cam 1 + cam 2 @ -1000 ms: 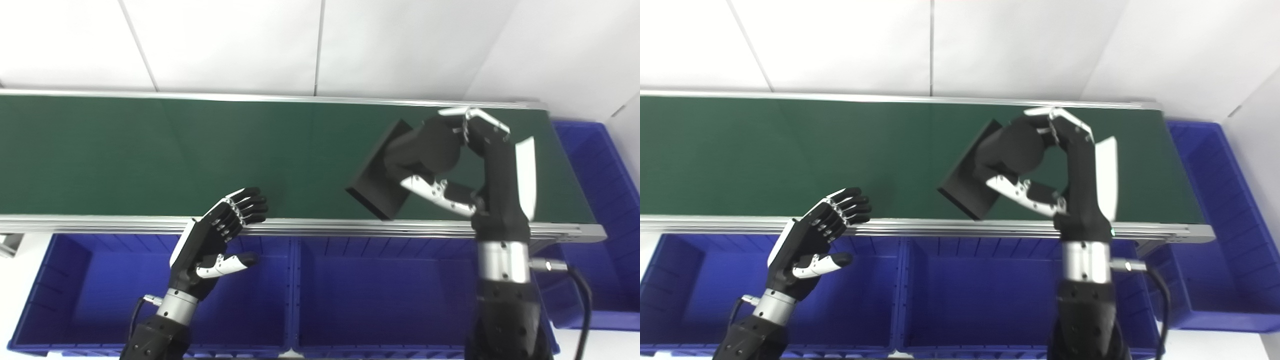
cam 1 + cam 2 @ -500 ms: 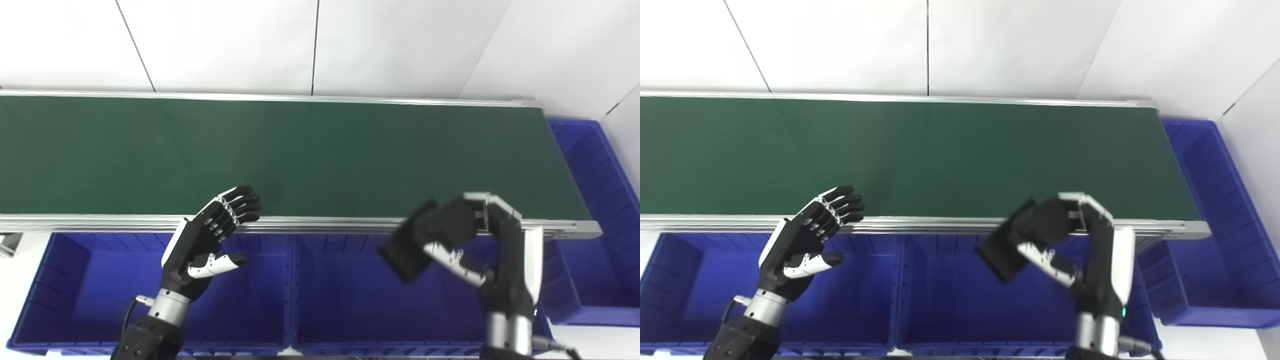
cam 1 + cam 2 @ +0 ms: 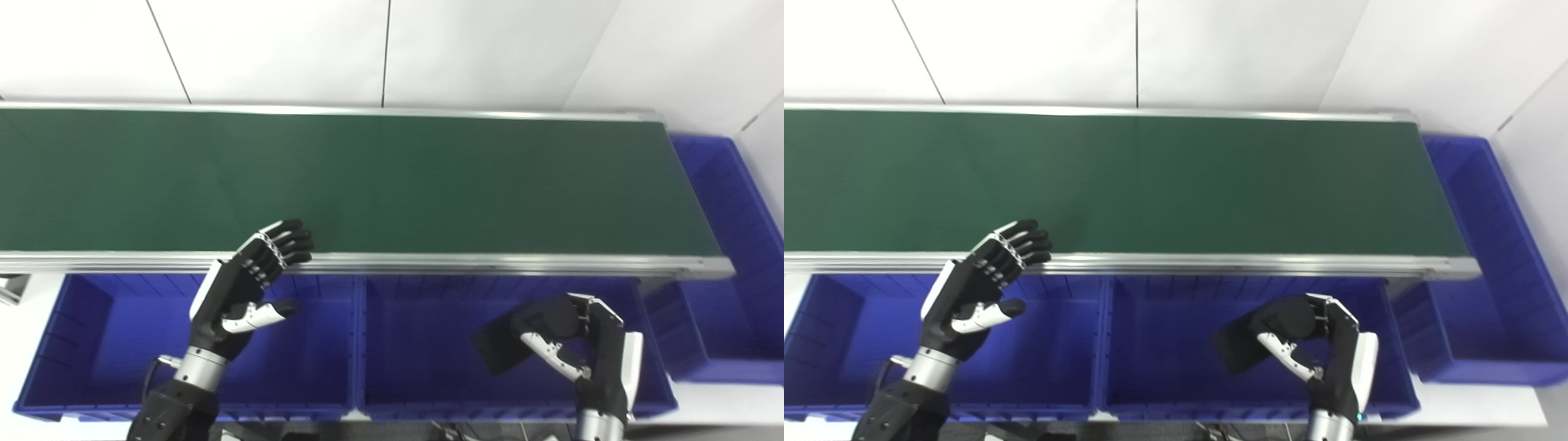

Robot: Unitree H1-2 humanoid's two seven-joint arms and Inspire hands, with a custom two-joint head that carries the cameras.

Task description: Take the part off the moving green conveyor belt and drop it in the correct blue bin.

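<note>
Left eye view, right hand [image 3: 572,343]: fingers and thumb curled round black flat part [image 3: 502,349], part tilted, held inside the mouth of the middle blue bin [image 3: 422,401], above its floor. Pick off green conveyor belt [image 3: 367,184] done; carry to bin done; release not yet made. Belt surface bare of parts. Left hand [image 3: 251,288]: fingers apart, nothing held, hovering over the belt's near rail [image 3: 429,263] and left blue bin [image 3: 92,343]. Third blue bin [image 3: 729,202] at belt's right end, unused.
</note>
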